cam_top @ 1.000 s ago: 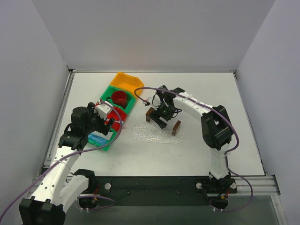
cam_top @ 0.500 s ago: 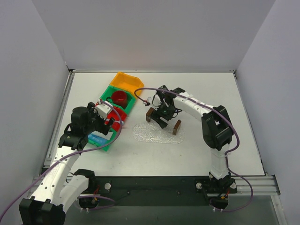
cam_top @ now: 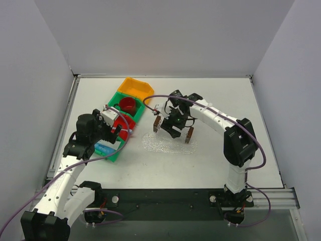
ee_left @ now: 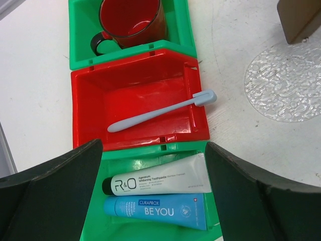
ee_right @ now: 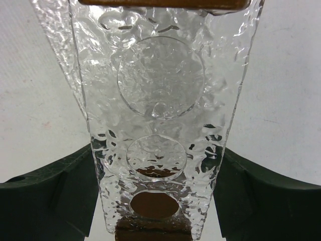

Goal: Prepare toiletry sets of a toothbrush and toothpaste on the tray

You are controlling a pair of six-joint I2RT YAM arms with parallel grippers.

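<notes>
The pale blue toothbrush [ee_left: 160, 111] lies slantwise in a red bin [ee_left: 85, 115], its head resting on the bin's right rim. A silver-grey toothpaste tube [ee_left: 160, 179] and a blue toothpaste tube [ee_left: 155, 212] lie side by side in the near green bin [ee_left: 150, 153]. My left gripper [ee_left: 155, 201] is open above these tubes, touching neither; it also shows in the top view [cam_top: 114, 133]. My right gripper [cam_top: 174, 128] is shut across a clear textured glass tray [ee_right: 160, 100] with brown wooden ends [cam_top: 189, 134], holding it off the table.
A row of bins runs along the left: an orange bin [cam_top: 133, 86], a green bin [ee_left: 80, 55] with a red mug [ee_left: 131, 20], the red bin, then the near green bin. A clear bubbled oval patch [cam_top: 168, 144] lies on the table under the held tray.
My right gripper has shifted slightly left and up with the tray, and its elbow swung right. The left arm has barely moved.
</notes>
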